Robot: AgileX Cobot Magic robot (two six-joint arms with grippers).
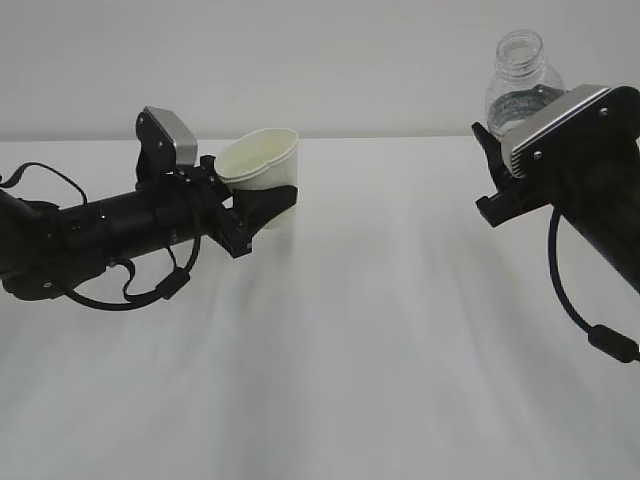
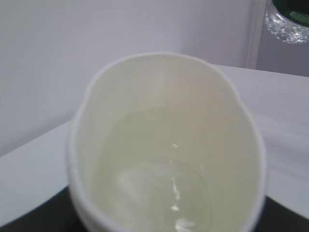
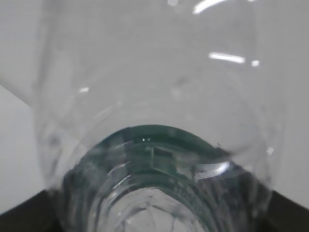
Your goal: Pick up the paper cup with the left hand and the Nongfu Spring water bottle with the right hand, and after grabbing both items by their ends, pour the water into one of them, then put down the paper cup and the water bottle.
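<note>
exterior view: white table [image 1: 330,380] in front; at left the left pincer [image 1: 262,200] grips the paper cup [image 1: 262,165], squeezed oval and tilted, its base well above the table. at right, further back, the right pincer [image 1: 497,160] clasps the nongfu spring water bottle [image 1: 520,85], upright, neck open, raised off the table. left wrist view: clear water [image 2: 159,193] pools in the cup's cream interior.

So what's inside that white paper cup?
The paper cup holds a shallow pool of clear water, glinting near the bottom. The cup's underside is hidden.
</note>
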